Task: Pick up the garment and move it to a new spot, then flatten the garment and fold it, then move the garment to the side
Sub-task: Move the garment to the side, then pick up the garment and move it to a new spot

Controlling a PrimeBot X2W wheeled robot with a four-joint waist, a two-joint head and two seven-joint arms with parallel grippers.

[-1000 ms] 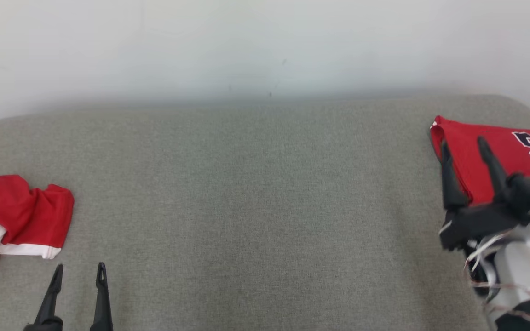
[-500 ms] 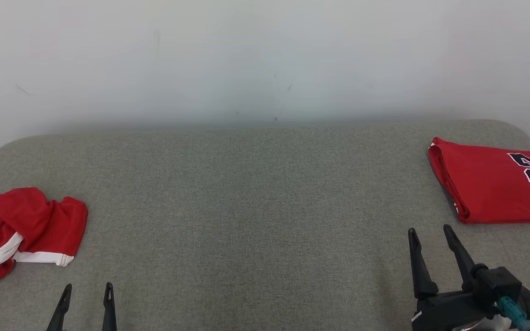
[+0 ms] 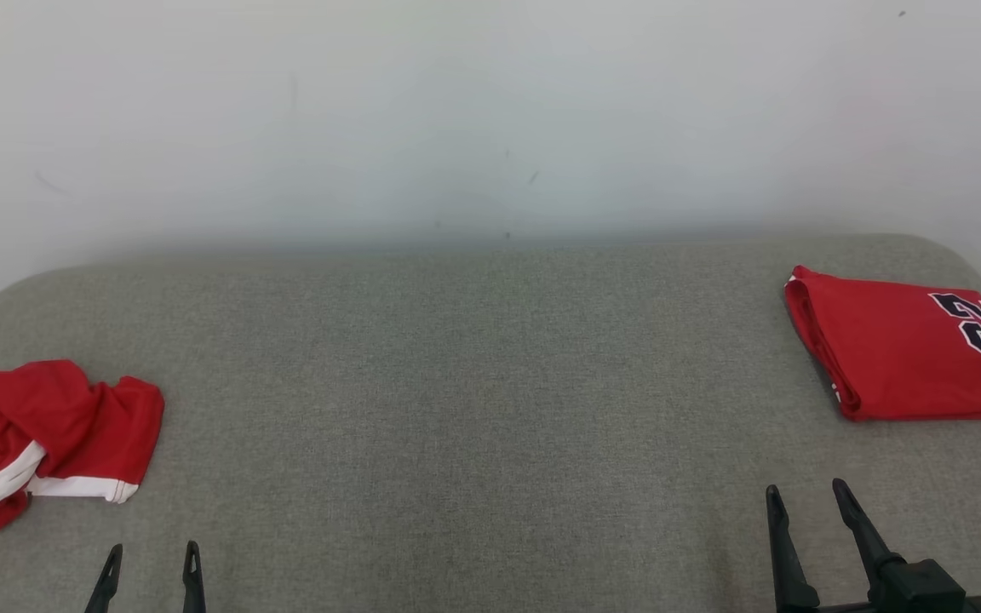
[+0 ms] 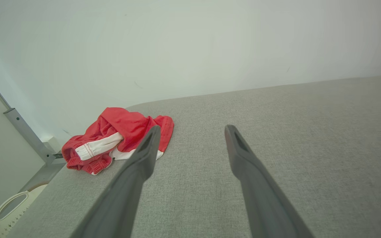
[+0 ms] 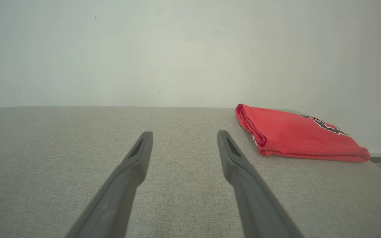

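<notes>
Jaws of left gripper (image 3: 154, 552) and right gripper (image 3: 806, 489) stand wide, empty; folded red numbered jersey (image 3: 899, 362) lies beyond the right.

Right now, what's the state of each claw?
Left claw: open, holding nothing.
Right claw: open, holding nothing.

Red sportswear, two pieces, well apart at opposite ends of grey fabric surface (image 3: 490, 383).
Folded red jersey (image 3: 899, 358): flat, neat rectangle of several layers, stacked fold edges facing the middle of the surface, dark white-edged numerals "23" on top toward its right end; placed at far right, near the back edge and rounded corner. Crumpled red garment (image 3: 48, 426): loose wrinkled heap, unfolded, white band across the front and white hem stripe with visible stitching; placed at far left, partly cut by the head view's left edge.
</notes>
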